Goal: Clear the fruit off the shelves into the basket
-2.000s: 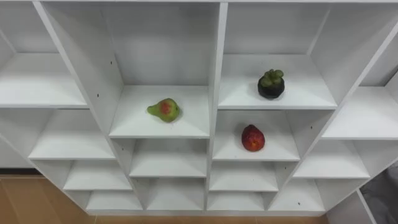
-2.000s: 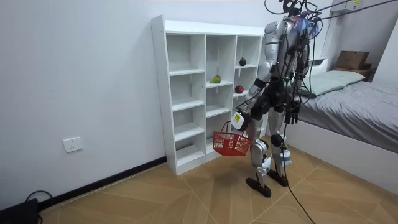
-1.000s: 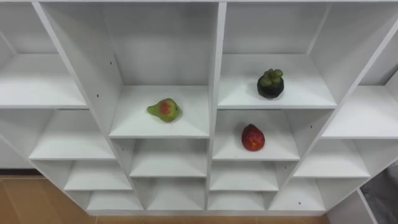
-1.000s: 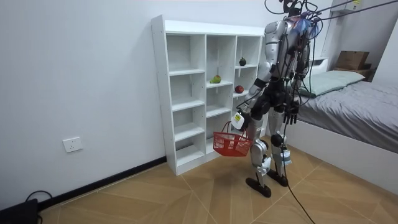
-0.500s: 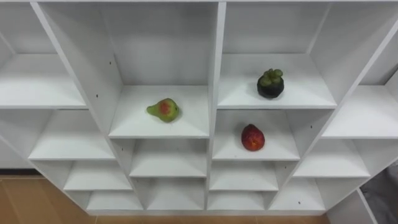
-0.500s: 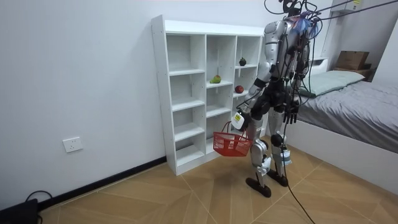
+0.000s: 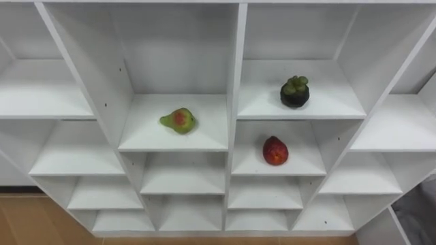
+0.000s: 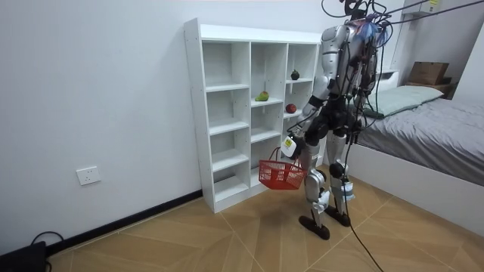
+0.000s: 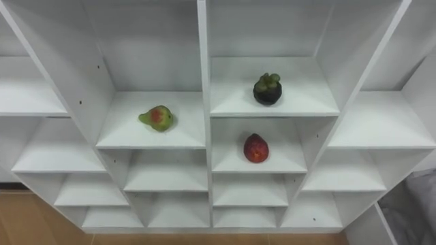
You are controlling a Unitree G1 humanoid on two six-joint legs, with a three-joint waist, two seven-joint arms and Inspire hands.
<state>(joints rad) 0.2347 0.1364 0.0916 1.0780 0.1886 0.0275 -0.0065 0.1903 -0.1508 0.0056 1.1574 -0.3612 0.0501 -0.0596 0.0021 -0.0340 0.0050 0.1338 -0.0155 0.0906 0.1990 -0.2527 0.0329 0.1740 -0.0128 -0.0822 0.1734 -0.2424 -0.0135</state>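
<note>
Three fruits on the shelves of the white closet (image 7: 236, 82), all well apart from both hands. Pear (image 7: 178, 120) in the middle column, lying on its side about the middle of its shelf. Mangosteen (image 7: 294, 92) one column to the right and a little higher, upright, green cap on top. Red fruit (image 7: 275, 150) in the compartment directly beneath the mangosteen, about mid-shelf. Each alone in its compartment — touching no wall.

In the room view: standing upright and facing the closet, close before its right columns, with a bed (image 8: 423, 128) behind. Left hand (image 8: 290, 148) low at thigh height, closed on the handle of a red basket (image 8: 281, 174) that hangs under it — well below the shelves with the fruit. Basket's contents not readable from here. Right hand (image 8: 350, 134) down beside the hip on the bed side, too small to tell whether its fingers are straight or curled.
</note>
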